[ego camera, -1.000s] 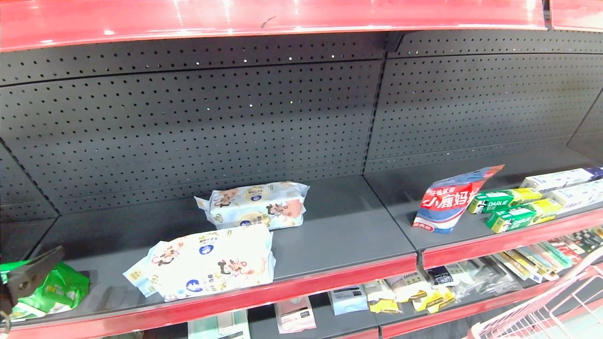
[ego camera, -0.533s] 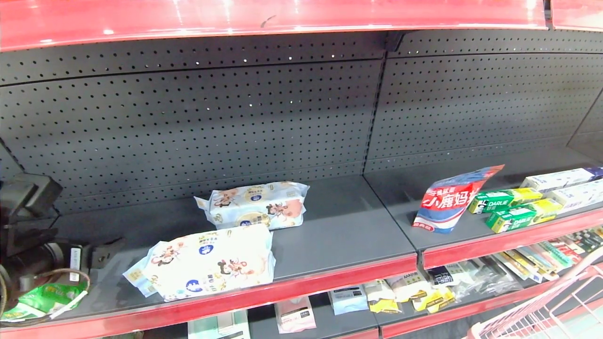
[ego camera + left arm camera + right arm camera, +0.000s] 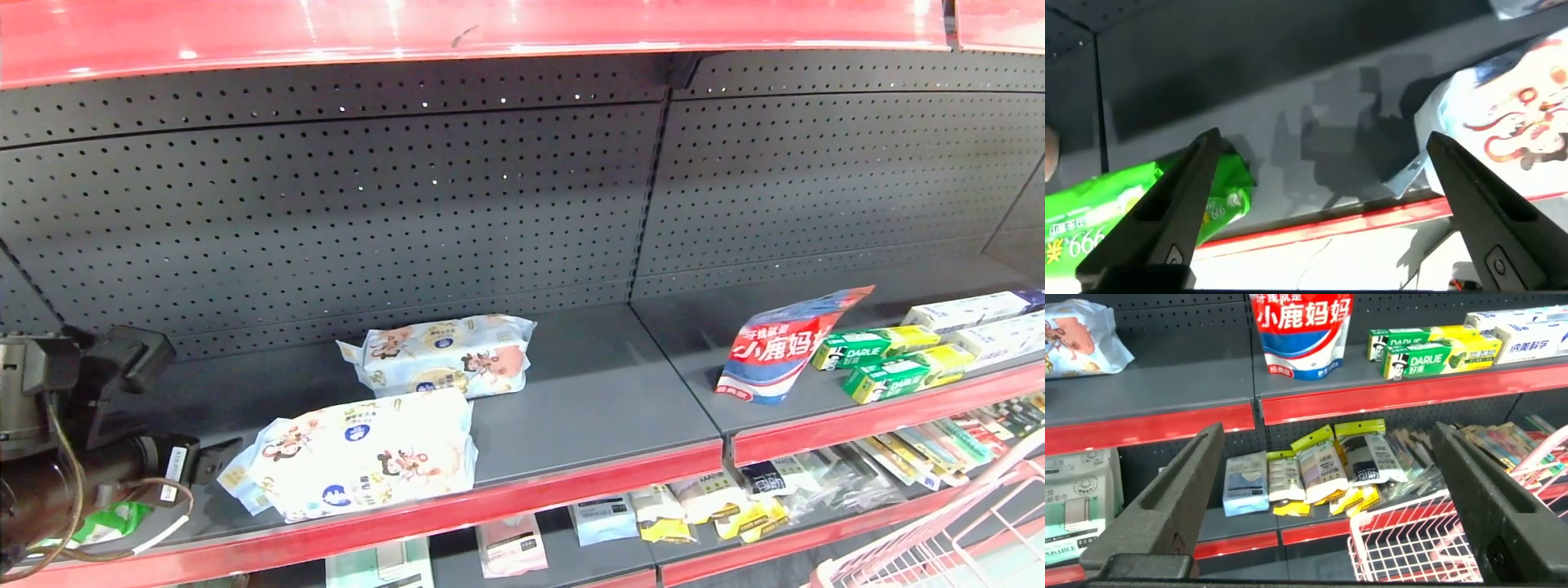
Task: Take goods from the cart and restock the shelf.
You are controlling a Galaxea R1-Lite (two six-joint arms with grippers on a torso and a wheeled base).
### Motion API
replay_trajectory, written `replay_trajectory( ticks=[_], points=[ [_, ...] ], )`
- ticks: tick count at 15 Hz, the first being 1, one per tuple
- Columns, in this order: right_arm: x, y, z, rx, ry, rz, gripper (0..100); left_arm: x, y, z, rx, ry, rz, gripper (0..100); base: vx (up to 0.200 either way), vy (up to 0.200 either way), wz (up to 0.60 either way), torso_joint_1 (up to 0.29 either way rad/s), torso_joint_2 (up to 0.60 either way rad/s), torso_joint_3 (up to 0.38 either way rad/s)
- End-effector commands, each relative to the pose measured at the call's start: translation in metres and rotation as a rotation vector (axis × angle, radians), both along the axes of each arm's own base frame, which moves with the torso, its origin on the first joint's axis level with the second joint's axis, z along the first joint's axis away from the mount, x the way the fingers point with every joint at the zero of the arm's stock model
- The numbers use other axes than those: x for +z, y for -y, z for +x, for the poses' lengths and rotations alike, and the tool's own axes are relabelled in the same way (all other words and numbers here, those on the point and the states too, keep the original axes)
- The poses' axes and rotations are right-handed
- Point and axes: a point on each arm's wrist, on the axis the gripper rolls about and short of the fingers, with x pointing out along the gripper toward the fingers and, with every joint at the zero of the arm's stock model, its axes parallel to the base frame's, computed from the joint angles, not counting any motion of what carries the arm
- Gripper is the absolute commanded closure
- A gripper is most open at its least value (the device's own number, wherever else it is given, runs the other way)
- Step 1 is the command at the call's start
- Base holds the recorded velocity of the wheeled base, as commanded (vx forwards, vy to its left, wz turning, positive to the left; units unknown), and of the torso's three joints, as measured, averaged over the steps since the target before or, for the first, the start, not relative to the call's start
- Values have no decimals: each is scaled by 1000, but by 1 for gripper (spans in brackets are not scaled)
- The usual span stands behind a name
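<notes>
The left gripper point(image 3: 1323, 139) stood with its fingers spread wide and nothing gripped between them, held just off the red front lip of the shelf point(image 3: 1331, 106). The green pack point(image 3: 1094, 233) lay flat on the shelf board beside and partly behind one finger point(image 3: 1167, 212), its end showing inside the open span and not gripped. By the other finger point(image 3: 1478, 204) lay the near white printed pack point(image 3: 1503, 122), its corner reaching into the gap between the fingers; the green pack's end, bare board and the red lip also showed in the gap itself. In the head view the green pack point(image 3: 106, 523) showed under the left arm, and the near white printed pack point(image 3: 367, 453) lay just past the arm's end, with a second white printed pack point(image 3: 445, 355) farther in toward the back wall. The right gripper point(image 3: 1327, 429) was likewise wide open and held nothing, facing the shelf front from well back. Ahead of it and above its span stood a red, white and blue pouch point(image 3: 1300, 335) with green toothpaste boxes point(image 3: 1429, 351) next to it. Small packets point(image 3: 1323, 469) lay on the lower board straight ahead between its fingers, and the pink wire cart point(image 3: 1413, 539) sat close below, nearer one finger.
</notes>
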Motion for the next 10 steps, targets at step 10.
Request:
replay_trajectory(
  ticks=[10],
  points=[
    [0, 0, 0, 1, 0, -1, 0, -30, -14, 11, 82, -71, -9, 0, 0, 0, 0, 0, 0, 0]
  ],
)
